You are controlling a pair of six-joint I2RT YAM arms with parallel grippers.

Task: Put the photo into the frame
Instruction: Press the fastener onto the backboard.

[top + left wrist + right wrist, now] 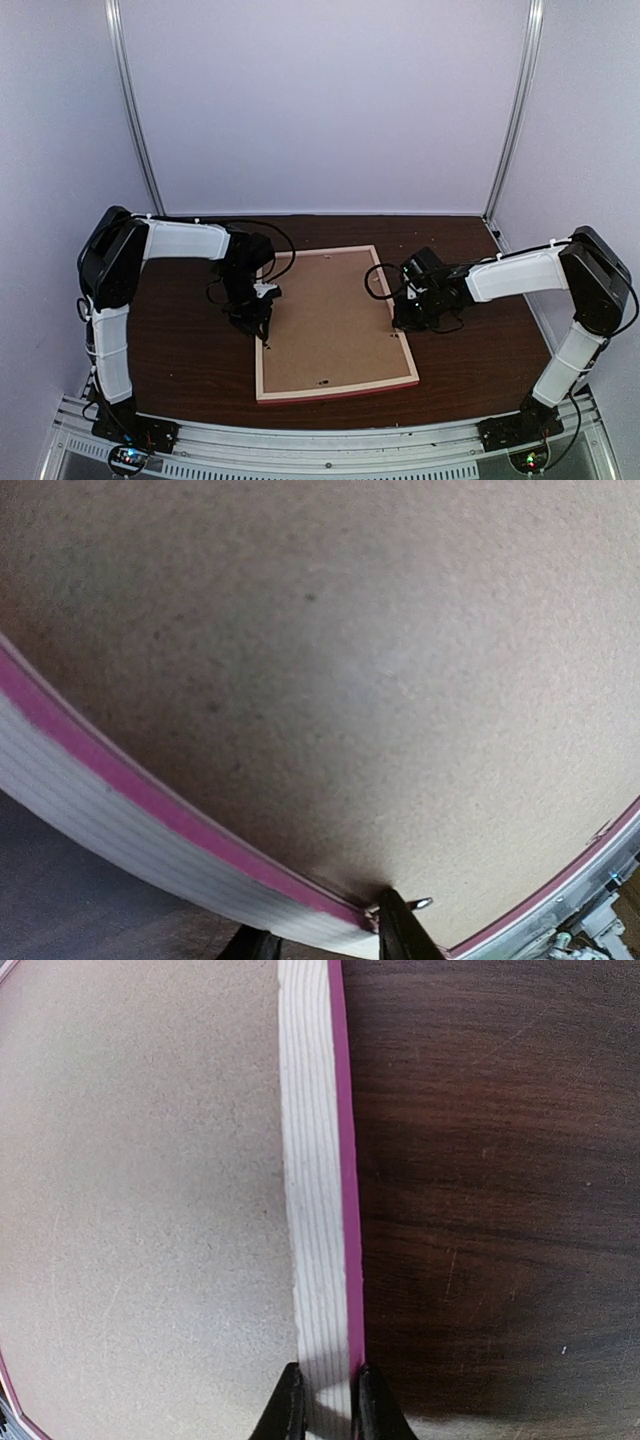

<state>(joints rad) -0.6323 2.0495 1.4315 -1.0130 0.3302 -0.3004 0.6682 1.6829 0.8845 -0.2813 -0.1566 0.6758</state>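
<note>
Furthest left I had only the dark wooden table (190, 360), with the pale walls (320, 100) closing in the far side. The left pincer (262, 322) sat at the left rail of the frame (340, 386), around halfway along it. From its wrist camera I saw two dark fingertips (400, 932) partly apart with the ribbed rail and its pink lip between them. One tip was just beside a small metal tab (420, 903) at the rail's inner edge, but I could not tell whether they gripped. The frame lay flat and face down in the middle of the table, pale back edges up, and the brown backing board (330, 310) filled it. Further right, the right pincer (405, 315) met the frame's right rail about midway. Its fingers (290, 1410) were drawn close together and pinched the pale ribbed rail from either side, with dark table grain to the right of them
</note>
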